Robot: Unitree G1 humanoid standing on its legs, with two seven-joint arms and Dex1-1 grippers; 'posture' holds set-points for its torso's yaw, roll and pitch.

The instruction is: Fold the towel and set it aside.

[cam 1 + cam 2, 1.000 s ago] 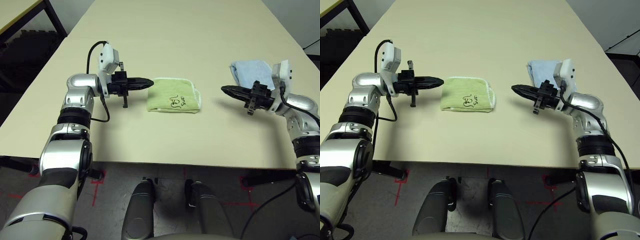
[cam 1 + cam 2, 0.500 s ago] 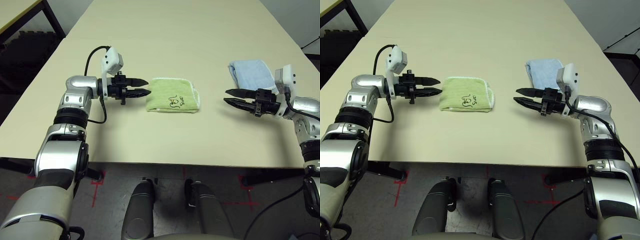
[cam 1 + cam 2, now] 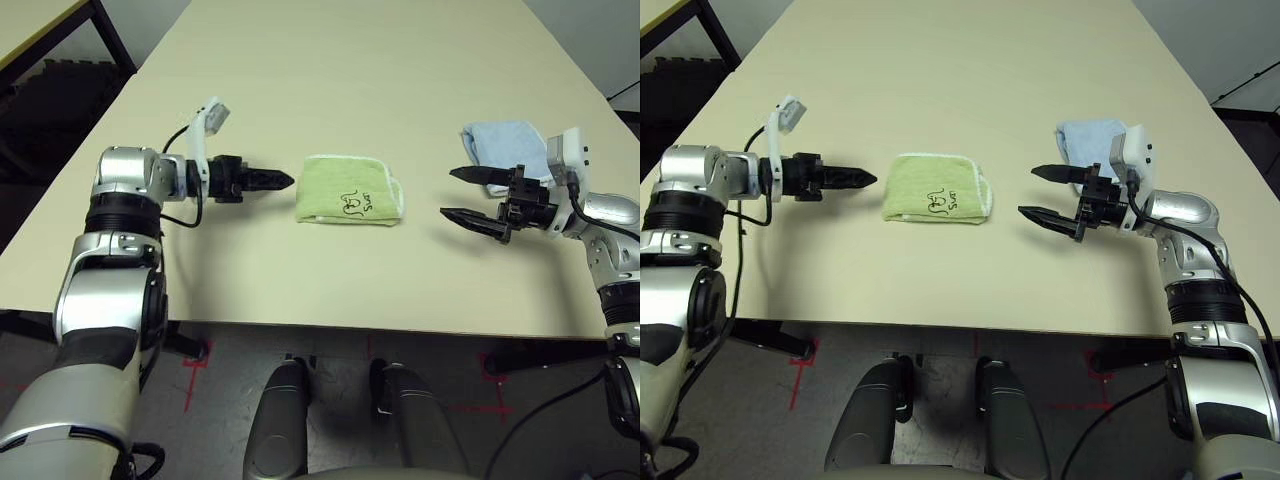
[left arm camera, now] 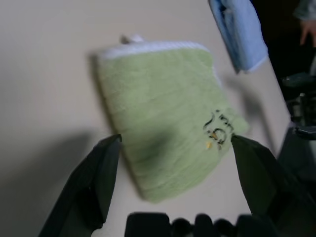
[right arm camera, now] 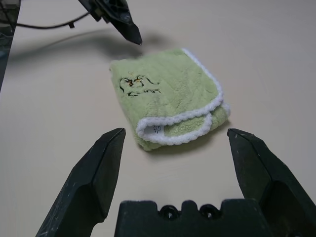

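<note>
Pale tabletop (image 3: 330, 280), folded green towel (image 3: 350, 192) between left claw (image 4: 177, 137) and right claw (image 5: 177, 132) (both released, empty).

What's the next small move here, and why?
I'd ease the left gripper in toward the towel, likely to grasp its near edge. The towel lies folded on the table, not yet set aside; both grippers stand open and empty on either side of it, the left across from the right.
</note>
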